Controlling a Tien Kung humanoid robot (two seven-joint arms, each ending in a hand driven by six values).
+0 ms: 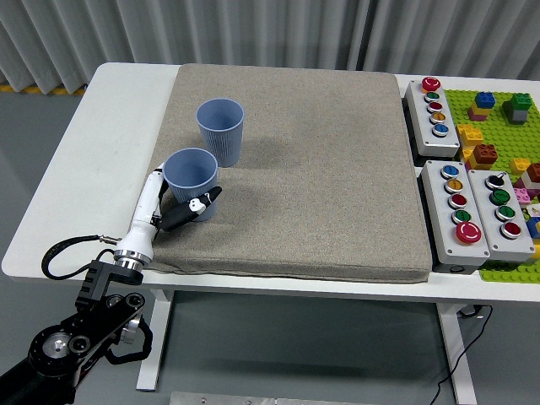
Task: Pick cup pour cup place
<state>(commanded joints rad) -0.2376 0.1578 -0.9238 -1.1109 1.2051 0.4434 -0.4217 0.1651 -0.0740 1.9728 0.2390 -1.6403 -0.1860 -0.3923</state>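
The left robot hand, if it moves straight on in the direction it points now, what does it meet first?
The left robot hand already grips the near blue cup. Straight on, up and right, the far blue cup probably comes first, though depth is unclear.

**Left hand wrapped around the near cup**

The left hand [173,205] grips the near blue cup [191,180] upright on the grey mat [321,169]. A second blue cup [221,131] stands just beyond it. Button boxes [466,207] and toy bricks [506,110] sit far right.

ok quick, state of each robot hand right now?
Left robot hand: closed around the near blue cup, which stands upright on the grey mat.
Right robot hand: not in view.
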